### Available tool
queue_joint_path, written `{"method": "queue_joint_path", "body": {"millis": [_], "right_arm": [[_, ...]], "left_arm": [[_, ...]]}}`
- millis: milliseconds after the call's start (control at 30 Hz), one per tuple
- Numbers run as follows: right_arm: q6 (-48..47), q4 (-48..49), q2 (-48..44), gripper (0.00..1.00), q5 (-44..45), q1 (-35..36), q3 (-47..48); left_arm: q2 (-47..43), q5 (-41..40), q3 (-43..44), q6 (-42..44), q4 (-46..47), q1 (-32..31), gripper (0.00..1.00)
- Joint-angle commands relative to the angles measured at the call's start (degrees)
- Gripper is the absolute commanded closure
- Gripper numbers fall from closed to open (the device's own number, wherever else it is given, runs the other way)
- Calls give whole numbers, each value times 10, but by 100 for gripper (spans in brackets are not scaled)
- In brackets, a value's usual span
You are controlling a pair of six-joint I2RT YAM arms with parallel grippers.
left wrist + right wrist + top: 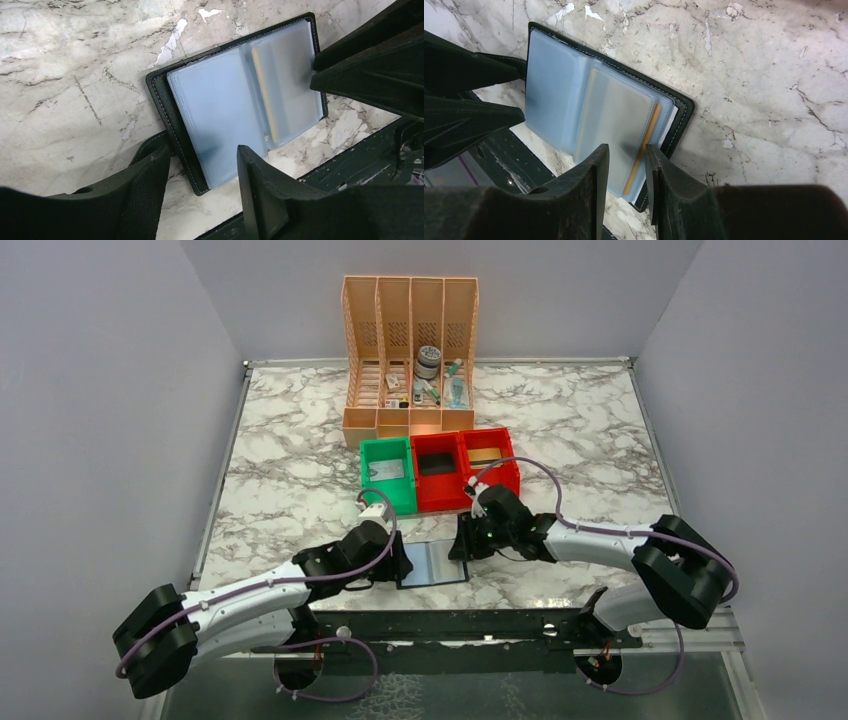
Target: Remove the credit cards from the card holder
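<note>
The card holder (432, 563) lies open and flat on the marble near the table's front edge, its pale blue clear sleeves facing up. It shows in the left wrist view (220, 105) and the right wrist view (574, 100). A tan credit card (650, 127) sits edge-out in a sleeve on the right half; it also shows in the left wrist view (263, 95). Other cards are hidden. My left gripper (202, 152) is open over the holder's left near corner (400, 565). My right gripper (626, 147) is open a little, its jaws standing either side of the tan card's sleeve (462, 540).
A green bin (388, 472) and two red bins (440, 468) stand just behind the grippers. A tan file organizer (410, 350) with small items stands at the back. A black rail (450, 625) runs along the table's front edge, close to the holder.
</note>
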Motion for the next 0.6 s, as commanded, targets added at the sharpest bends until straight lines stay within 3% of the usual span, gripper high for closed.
{"method": "queue_joint_path", "body": {"millis": [0, 300, 567], "right_arm": [[2, 19, 12, 67, -19, 3, 2], [-7, -15, -26, 65, 11, 3, 17], [7, 28, -1, 68, -50, 3, 5]], "left_arm": [[13, -1, 2, 3, 8, -2, 48], [24, 5, -9, 0, 16, -2, 56], [9, 3, -11, 1, 18, -2, 59]]}}
